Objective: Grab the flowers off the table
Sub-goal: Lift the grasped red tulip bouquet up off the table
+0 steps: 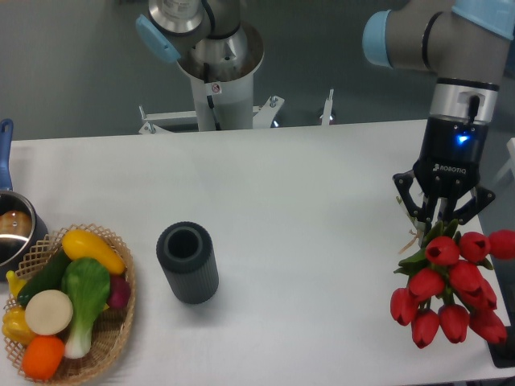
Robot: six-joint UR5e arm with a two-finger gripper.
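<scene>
My gripper (438, 226) is clamped on the stems of the flowers (451, 293) at the right end of the table (306, 209). The bunch hangs with its long axis near upright, stems up in my fingers, red heads pointing down and fanning toward the table's front right corner. At far left a wicker basket (121, 322) holds assorted fruit and vegetables. A dark ribbed cylinder (187, 262) stands open-topped between them.

A white bench (306, 185) with a matte top fills most of the view. Beyond its far edge, toward 12 o'clock, lies a grey-green floor (72, 72). A metal bracket frame (161, 121) stands there at the bench's edge. Light is even and soft.
</scene>
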